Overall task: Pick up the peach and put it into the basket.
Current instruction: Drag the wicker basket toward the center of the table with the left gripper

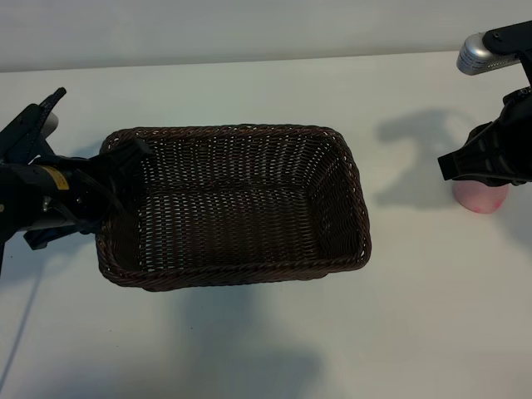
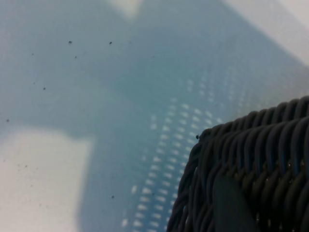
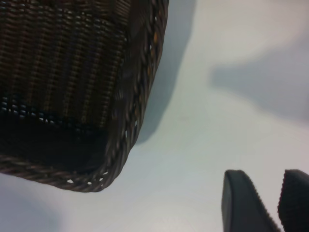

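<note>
I see the wicker basket (image 1: pixel 237 204) in the middle of the white table (image 1: pixel 274 332). My left gripper (image 1: pixel 125 179) reaches in from the left and angles down at the basket's left end, one finger (image 2: pixel 231 205) against the weave just under the braided rim; I cannot tell whether it grips. My right gripper (image 1: pixel 465 166) tilts downward high above the table, to the left of the peach (image 1: pixel 480 198), which sits on the table well to the right of the basket. Its fingertips (image 3: pixel 244 200) stand slightly apart with only table between them.
</note>
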`<state>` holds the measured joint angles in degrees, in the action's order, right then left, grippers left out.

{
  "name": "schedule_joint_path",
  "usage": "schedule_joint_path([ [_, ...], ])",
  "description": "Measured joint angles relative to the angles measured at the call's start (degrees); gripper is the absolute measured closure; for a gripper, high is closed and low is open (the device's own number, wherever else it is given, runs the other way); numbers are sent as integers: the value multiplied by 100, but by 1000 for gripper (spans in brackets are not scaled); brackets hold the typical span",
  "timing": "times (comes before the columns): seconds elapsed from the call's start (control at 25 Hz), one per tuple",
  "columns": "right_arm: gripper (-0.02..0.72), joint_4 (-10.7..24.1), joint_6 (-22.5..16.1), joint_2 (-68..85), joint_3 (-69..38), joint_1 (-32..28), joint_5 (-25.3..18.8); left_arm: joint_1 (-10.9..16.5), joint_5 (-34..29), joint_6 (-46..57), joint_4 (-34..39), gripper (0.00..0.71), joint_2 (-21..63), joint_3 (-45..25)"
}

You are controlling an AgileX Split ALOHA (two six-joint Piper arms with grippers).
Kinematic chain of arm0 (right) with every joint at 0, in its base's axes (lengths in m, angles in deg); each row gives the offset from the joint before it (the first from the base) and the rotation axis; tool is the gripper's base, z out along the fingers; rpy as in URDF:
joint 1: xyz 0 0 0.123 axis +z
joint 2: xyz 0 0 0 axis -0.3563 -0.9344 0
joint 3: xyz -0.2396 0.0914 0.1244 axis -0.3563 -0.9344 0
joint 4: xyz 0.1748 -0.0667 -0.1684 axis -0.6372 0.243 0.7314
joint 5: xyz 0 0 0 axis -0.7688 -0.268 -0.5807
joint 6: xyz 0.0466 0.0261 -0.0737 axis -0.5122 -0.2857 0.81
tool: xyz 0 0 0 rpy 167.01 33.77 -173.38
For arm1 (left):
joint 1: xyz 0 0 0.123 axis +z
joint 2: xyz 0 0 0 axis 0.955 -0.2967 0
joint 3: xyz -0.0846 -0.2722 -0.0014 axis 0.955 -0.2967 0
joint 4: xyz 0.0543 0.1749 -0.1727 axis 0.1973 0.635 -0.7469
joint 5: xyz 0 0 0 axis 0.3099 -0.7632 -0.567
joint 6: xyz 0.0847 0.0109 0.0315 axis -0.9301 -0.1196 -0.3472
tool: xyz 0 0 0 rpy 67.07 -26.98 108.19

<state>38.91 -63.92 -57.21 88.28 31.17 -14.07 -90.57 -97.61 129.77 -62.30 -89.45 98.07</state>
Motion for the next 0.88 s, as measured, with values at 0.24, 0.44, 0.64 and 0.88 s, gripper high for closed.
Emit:
schedule_joint_path([
  [0.24,460,0,0,0,0,0,0,0,58,-36,-92,361,0,298],
  [0.44,460,0,0,0,0,0,0,0,58,-44,-104,361,0,615],
  [0.64,460,0,0,0,0,0,0,172,-118,-271,-104,361,0,791],
  [0.88,460,0,0,0,0,0,0,282,-393,-720,-200,361,-131,1116],
])
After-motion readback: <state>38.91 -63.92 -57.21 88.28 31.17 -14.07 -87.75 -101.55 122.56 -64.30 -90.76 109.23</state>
